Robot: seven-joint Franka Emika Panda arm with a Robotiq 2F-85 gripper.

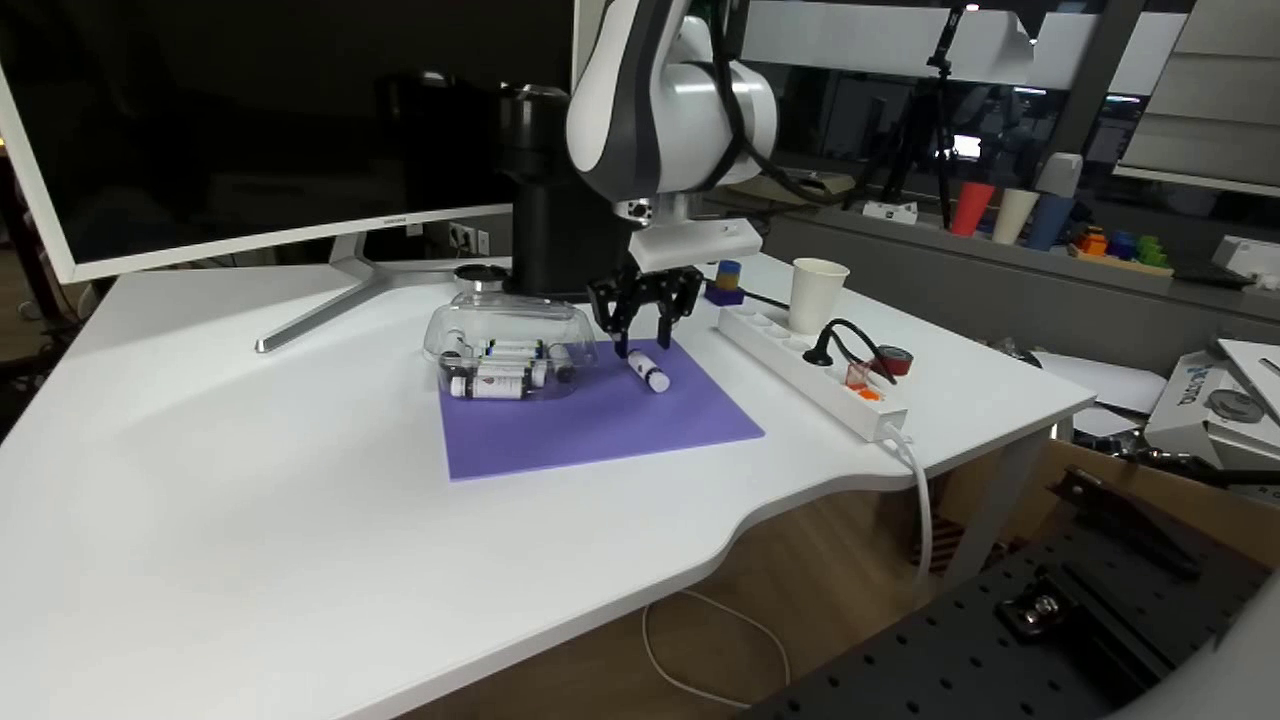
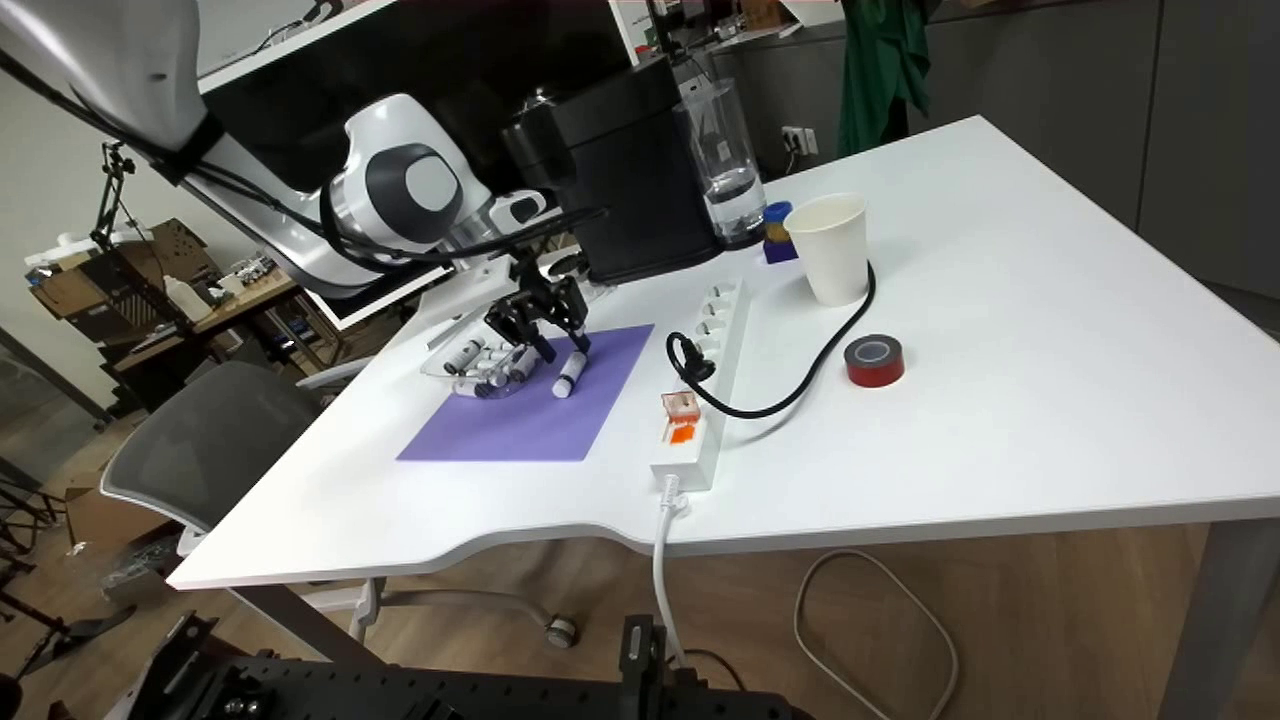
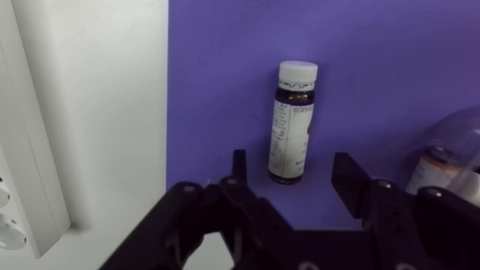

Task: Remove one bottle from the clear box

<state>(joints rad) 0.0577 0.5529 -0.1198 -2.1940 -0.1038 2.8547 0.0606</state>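
Observation:
A small bottle [image 1: 650, 371] with a white cap and white label lies on its side on the purple mat [image 1: 600, 435]. It shows too in an exterior view [image 2: 570, 374] and in the wrist view [image 3: 290, 138]. The clear box [image 1: 515, 318] stands beside it on the mat's edge, with several bottles [image 1: 497, 386] lying inside. Part of the box [image 3: 465, 127] shows at the right of the wrist view. My gripper [image 3: 289, 157] is open and empty above the loose bottle's base end, fingers apart on either side of it. It also shows in both exterior views [image 1: 642, 346] [image 2: 565, 348].
A white power strip [image 1: 810, 370] with a plugged cable lies beside the mat. A paper cup [image 1: 816, 296] and a red tape roll [image 2: 874, 361] stand beyond it. A tall black box [image 2: 635, 170] and a large monitor [image 1: 280, 120] stand behind.

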